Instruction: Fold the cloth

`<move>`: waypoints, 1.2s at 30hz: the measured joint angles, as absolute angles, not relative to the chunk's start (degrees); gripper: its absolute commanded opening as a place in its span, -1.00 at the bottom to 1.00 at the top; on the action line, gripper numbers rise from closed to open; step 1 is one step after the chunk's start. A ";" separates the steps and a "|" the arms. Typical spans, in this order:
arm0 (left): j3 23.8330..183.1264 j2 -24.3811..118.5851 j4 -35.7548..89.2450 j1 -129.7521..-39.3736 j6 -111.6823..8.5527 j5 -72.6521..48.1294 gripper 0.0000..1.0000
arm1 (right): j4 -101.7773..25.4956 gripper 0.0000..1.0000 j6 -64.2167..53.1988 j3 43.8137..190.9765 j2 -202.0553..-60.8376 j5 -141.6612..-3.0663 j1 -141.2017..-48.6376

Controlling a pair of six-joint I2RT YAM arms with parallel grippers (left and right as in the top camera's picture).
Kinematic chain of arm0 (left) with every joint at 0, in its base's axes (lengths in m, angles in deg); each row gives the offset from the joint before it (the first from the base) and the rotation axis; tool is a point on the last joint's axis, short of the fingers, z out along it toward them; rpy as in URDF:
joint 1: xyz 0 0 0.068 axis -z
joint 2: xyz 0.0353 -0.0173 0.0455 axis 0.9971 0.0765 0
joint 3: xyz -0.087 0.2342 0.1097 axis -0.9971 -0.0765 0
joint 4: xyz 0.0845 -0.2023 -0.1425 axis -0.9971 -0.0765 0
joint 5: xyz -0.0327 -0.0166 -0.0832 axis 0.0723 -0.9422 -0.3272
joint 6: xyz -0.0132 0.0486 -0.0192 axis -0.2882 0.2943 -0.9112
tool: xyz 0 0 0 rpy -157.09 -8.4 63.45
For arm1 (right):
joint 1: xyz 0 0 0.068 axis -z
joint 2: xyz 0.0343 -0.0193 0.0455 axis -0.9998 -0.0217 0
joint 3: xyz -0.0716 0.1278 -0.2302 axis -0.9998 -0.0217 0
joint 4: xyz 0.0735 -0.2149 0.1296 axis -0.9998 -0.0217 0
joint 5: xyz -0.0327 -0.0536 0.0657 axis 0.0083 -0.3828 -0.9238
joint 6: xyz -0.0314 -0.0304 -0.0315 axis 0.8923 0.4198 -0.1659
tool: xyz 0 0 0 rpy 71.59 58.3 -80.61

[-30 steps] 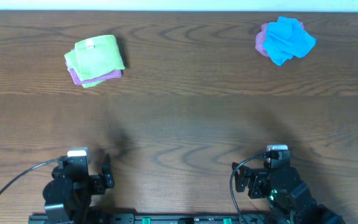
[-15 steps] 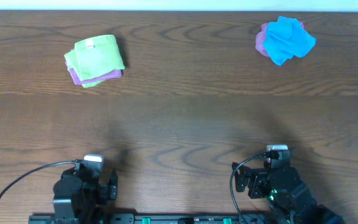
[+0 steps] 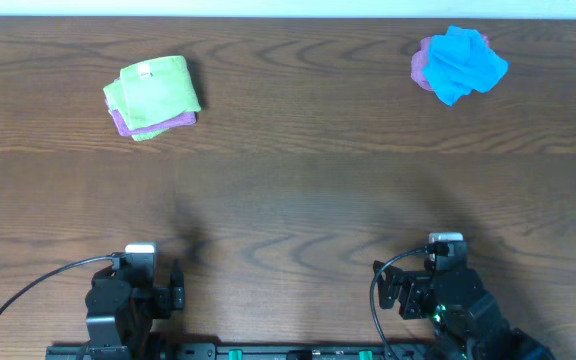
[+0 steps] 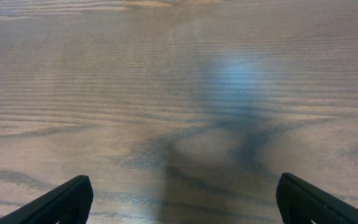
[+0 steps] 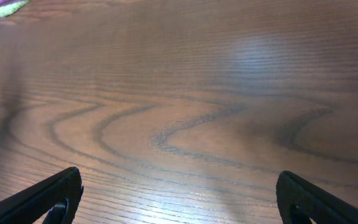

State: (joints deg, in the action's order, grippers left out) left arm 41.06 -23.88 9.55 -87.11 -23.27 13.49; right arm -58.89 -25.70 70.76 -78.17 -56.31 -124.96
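A crumpled blue cloth (image 3: 465, 63) lies on a purple cloth (image 3: 423, 64) at the far right of the table. A folded green cloth (image 3: 154, 88) sits on a folded purple cloth (image 3: 126, 123) at the far left. My left gripper (image 3: 134, 268) is at the near left edge, open and empty; in the left wrist view (image 4: 180, 198) its fingers frame only bare wood. My right gripper (image 3: 445, 252) is at the near right edge, open and empty; the right wrist view (image 5: 179, 196) shows bare wood and a sliver of green cloth (image 5: 5, 8).
The wooden table (image 3: 298, 200) stretches between the two cloth piles and my arms. Black cables (image 3: 28, 290) loop by the arm bases at the near edge.
The left arm has shifted sideways at the near edge, right and then back left a little. The right arm and the cloths have not moved.
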 measured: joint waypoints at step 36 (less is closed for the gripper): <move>40.88 -23.92 9.80 -87.11 -24.32 14.12 0.90 | -44.56 0.98 6.62 53.91 -65.32 -58.23 -94.89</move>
State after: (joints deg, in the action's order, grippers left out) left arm 40.88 -23.92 9.80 -87.11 -24.32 14.12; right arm -44.56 6.62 53.91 -65.32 -58.23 -94.89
